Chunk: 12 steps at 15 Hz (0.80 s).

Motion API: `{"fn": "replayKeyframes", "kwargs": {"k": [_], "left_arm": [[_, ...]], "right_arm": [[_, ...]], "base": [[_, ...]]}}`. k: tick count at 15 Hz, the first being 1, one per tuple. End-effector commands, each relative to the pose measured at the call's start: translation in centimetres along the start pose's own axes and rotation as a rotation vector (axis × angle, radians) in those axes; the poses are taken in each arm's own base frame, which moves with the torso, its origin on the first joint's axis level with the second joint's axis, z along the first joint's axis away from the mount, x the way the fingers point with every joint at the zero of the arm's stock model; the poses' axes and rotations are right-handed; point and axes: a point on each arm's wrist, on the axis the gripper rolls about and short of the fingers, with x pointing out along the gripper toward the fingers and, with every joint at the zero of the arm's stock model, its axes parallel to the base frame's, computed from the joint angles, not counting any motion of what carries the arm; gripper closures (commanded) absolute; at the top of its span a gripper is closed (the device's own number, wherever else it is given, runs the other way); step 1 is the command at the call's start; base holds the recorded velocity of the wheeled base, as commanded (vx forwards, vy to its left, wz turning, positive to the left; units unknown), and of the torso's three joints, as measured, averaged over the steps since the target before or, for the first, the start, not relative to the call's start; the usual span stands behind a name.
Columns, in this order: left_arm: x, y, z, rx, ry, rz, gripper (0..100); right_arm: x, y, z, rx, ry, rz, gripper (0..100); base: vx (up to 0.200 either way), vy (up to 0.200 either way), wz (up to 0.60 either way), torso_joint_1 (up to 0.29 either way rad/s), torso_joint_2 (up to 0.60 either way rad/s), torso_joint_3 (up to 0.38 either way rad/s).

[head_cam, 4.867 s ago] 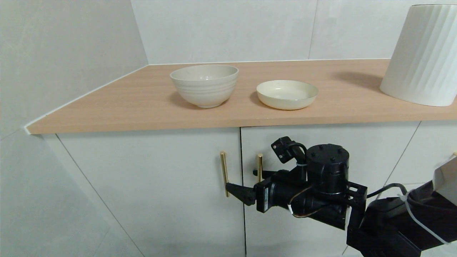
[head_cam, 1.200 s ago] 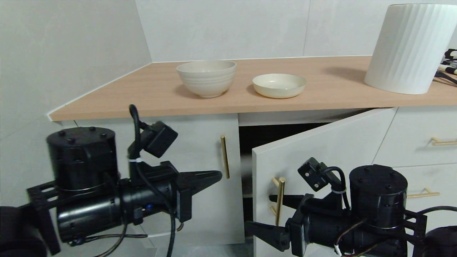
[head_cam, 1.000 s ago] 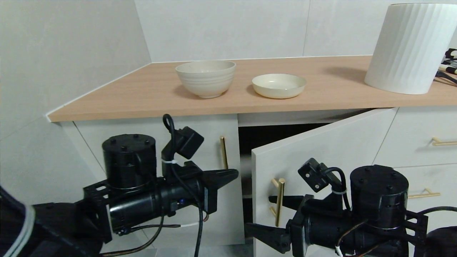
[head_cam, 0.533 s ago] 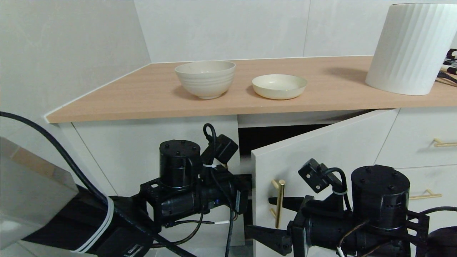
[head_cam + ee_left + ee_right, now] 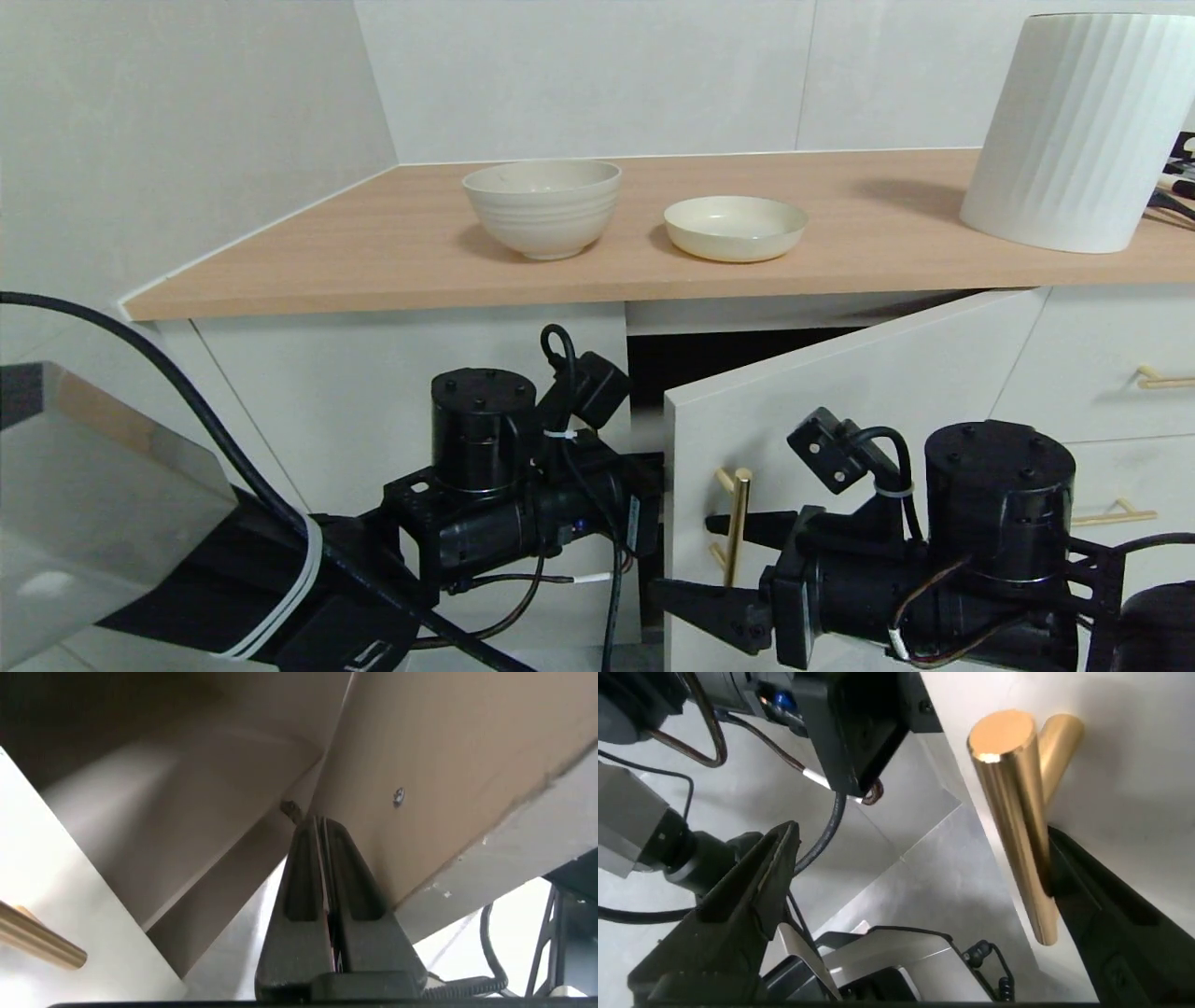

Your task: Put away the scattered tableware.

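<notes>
A cream ribbed bowl [image 5: 541, 205] and a shallow cream dish [image 5: 736, 227] stand side by side on the wooden countertop [image 5: 355, 266]. Below them the right cabinet door [image 5: 868, 373] hangs partly open. My left gripper [image 5: 651, 464] is shut and empty, its tip [image 5: 322, 826] in the dark gap at that door's inner edge. My right gripper [image 5: 721, 560] is open in front of the door. The door's gold handle [image 5: 735, 523] [image 5: 1018, 831] stands between its fingers [image 5: 761, 891], close to the far one and not clamped.
A tall white ribbed cylinder [image 5: 1074, 131] stands at the counter's right end, with dark utensils [image 5: 1178, 177] behind it. The left cabinet door [image 5: 373, 392] is closed. Drawers with gold handles [image 5: 1162, 378] lie to the right. Walls close off the left side and the back.
Since the earliest frame the right door has swung open. Over the last second my left arm barely moved, its shut gripper already in the door gap. The right gripper stayed at the handle.
</notes>
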Motion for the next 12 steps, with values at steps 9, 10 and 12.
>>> {"fn": "replayKeyframes", "kwargs": {"k": [9,10,12], "left_arm": [[0.3,-0.5,0.1,0.003,0.003,-0.039,100],[0.3,-0.5,0.2,0.004,0.001,-0.039,100],[0.1,-0.6,0.4,-0.017,-0.006,-0.038,100]], "right_arm": [[-4.6,-3.5,0.9,-0.012,-0.083,-0.196,0],[-5.3,-3.2,0.5,-0.01,-0.077,-0.197,0],[-7.3,-2.3,-0.9,0.0,-0.053,-0.201,0]], "base": [[0.0,0.0,0.0,0.0,0.0,0.0],[0.0,0.0,0.0,0.0,0.0,0.0],[0.0,0.0,0.0,0.0,0.0,0.0]]}}
